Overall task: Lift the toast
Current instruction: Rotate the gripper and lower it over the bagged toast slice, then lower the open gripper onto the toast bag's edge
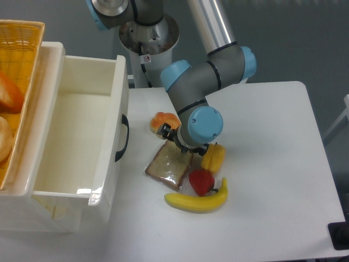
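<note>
The toast is a flat brown speckled slice in clear wrap, lying on the white table just right of the bin. My gripper hangs at a tilt over the toast's upper right corner, low and close to it. The arm's blue wrist joint partly covers the fingers, but they are open; I cannot tell whether they touch the toast. The toast lies flat on the table.
A round orange bun lies behind the toast. A yellow pepper, a red pepper and a banana crowd its right and front. A large white bin stands at the left, a wicker basket beyond it.
</note>
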